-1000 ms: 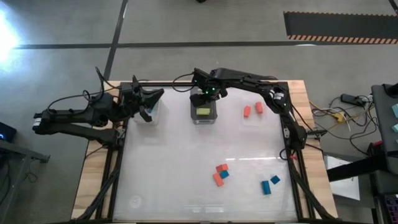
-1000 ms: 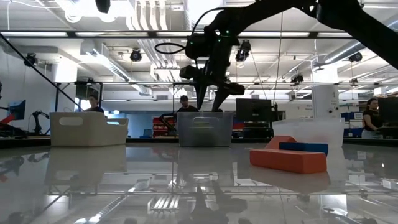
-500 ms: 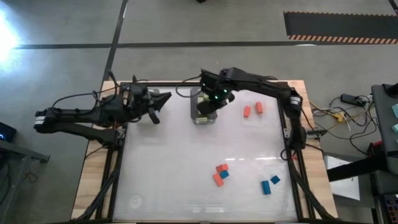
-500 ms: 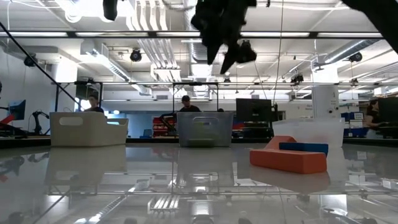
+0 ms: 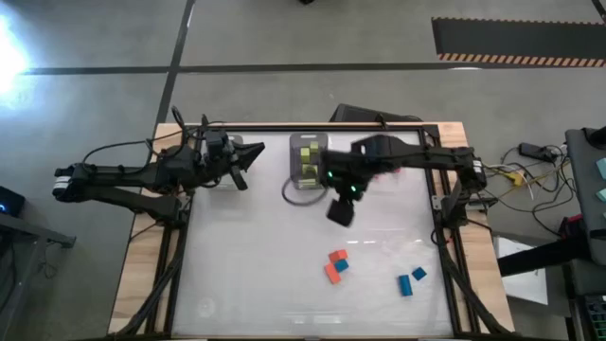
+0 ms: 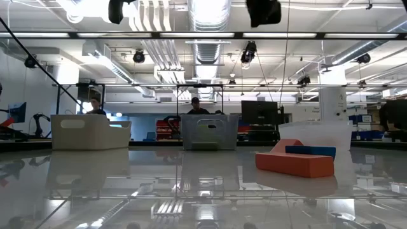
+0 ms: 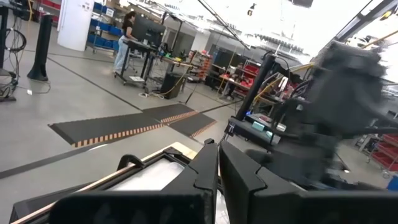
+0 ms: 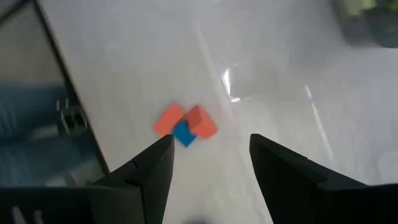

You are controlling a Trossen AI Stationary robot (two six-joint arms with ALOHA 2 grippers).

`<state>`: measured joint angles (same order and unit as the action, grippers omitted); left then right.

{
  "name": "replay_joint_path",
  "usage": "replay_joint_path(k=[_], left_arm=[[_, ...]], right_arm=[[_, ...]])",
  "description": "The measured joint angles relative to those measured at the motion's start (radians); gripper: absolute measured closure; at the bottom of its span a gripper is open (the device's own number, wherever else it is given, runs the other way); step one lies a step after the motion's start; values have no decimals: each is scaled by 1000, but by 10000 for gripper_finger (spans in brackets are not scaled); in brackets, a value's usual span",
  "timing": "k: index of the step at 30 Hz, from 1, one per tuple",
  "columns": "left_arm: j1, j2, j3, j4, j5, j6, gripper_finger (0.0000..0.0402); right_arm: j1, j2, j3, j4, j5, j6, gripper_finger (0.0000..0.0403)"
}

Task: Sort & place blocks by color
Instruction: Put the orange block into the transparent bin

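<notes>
Two orange-red blocks and a blue block (image 8: 185, 124) lie in a cluster on the table, also seen from above as the cluster (image 5: 336, 266). Two more blue blocks (image 5: 410, 279) lie toward the near right. Lime green blocks (image 5: 307, 152) sit in the middle bin (image 5: 294, 178). My right gripper (image 8: 211, 155) hangs open over the table's middle (image 5: 340, 213), above and short of the cluster. It holds nothing. My left gripper (image 7: 217, 165) is shut and waits near the far left (image 5: 252, 151). At table height, an orange block (image 6: 296, 163) lies in front of a blue block (image 6: 310, 151).
Three bins stand in a row along the far edge: left bin (image 6: 90, 131), middle bin (image 6: 210, 131), right bin (image 6: 316, 134). My right arm (image 5: 407, 163) covers the right bin from above. People stand in the room behind the table.
My right gripper has left the middle bin, risen, and swung toward the table's near edge and a little right, over the table's middle and toward the orange-and-blue cluster. My left gripper has shifted slightly toward the right.
</notes>
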<state>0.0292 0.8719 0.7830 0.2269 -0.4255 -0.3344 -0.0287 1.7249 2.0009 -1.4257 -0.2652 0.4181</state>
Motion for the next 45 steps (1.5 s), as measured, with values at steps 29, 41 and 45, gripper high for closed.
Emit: replay_joint_path(k=[29,41,45], left_arm=[[0,-21,-2,-2,1,6,402],[0,-6,-2,-3,1,6,402],[0,-3,-2,-2,1,6,402]], right_arm=[[228,-68,-773,700,0,-255,202],[223,-8,-777,759,-1,-359,202],[223,-8,-789,796,0,-359,202]])
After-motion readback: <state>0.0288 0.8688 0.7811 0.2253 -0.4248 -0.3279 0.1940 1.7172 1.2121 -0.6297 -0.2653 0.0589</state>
